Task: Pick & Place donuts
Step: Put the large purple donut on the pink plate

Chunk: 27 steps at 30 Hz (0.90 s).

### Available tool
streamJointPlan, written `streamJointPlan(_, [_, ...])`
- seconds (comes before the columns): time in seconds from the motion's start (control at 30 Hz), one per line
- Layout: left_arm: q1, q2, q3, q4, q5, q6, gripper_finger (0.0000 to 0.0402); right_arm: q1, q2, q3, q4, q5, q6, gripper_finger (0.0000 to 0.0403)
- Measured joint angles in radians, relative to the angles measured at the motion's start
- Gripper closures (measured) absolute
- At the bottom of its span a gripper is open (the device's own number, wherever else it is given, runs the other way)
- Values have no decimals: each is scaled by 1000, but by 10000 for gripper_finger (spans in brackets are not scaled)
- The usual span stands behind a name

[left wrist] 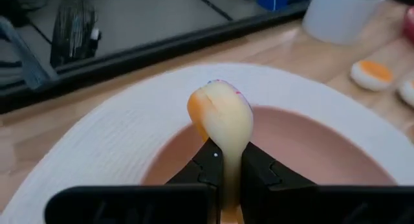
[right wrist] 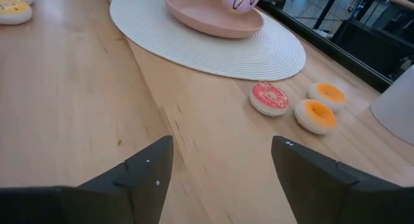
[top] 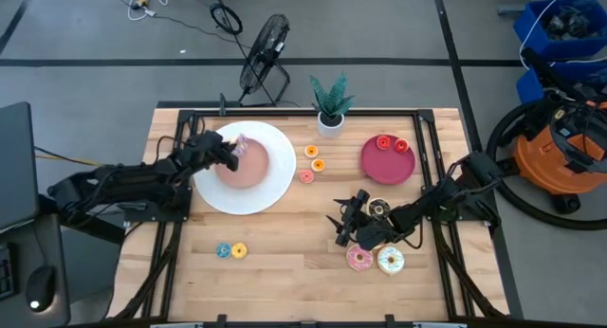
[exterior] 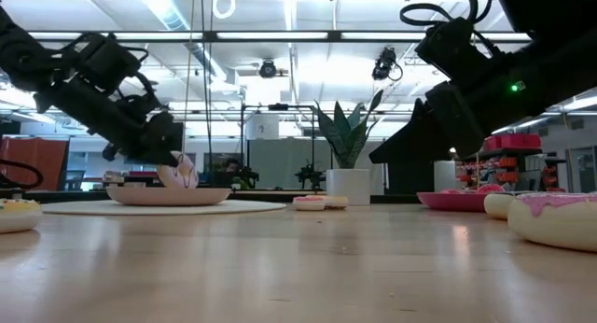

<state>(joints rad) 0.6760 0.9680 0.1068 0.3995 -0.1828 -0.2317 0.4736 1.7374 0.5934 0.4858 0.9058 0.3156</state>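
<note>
The left tool (left wrist: 223, 169) clenched one donut (left wrist: 223, 117) above the pink dish (left wrist: 310, 143) on the white plate (top: 275, 191). The right tool (right wrist: 220, 166) hung released over the table (top: 285, 243). Several donuts were still scattered, so most placing seemingly remained.

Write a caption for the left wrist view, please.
Left end effector holds a donut upright above the pink dish on the white plate.
</note>
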Motion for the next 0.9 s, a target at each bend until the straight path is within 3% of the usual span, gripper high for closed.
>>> streamJointPlan(0.17, [29, 0, -33, 114, 107, -19, 372, 0, 0, 0, 0, -1, -2, 130])
streamJointPlan(0.9, [67, 1, -34, 74, 130, -27, 372, 0, 0, 0, 12, -3, -8, 130])
